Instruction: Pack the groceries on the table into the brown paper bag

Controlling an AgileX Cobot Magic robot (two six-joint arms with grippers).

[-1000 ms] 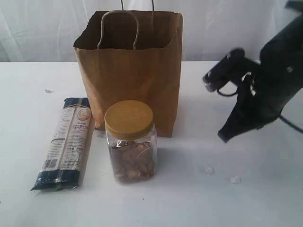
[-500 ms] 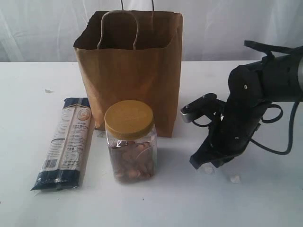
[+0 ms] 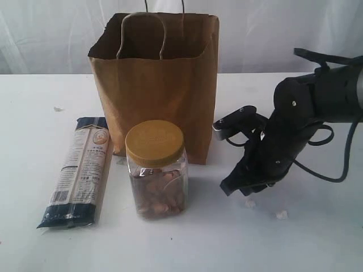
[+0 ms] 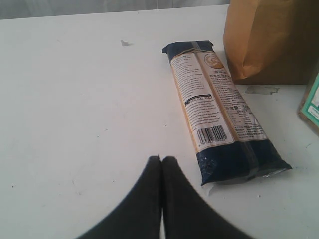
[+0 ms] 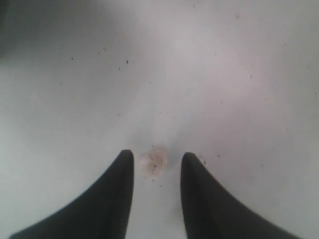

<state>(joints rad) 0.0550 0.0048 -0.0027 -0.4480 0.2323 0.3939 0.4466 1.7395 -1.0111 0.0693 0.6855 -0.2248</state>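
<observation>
Risks wasting a grasp on the small white crumb [image 5: 153, 164], now straddled by the parted, empty prongs of the right gripper [image 5: 157, 153], low over the table [image 3: 317, 249] at 3 o'clock from the clear yellow-lidded jar [image 3: 156, 170]. Could also knock that jar, standing at 6 o'clock of the brown paper bag [image 3: 159, 96], by swinging across so low. Leaves the long navy-beige pasta packet [image 3: 82, 170] flat at 8 o'clock of the bag, near the left gripper [image 4: 161, 158], clenched on nothing. Cannot see inside the bag, nor identify the teal-white edge [image 4: 311, 102] cut off in the left wrist view.
</observation>
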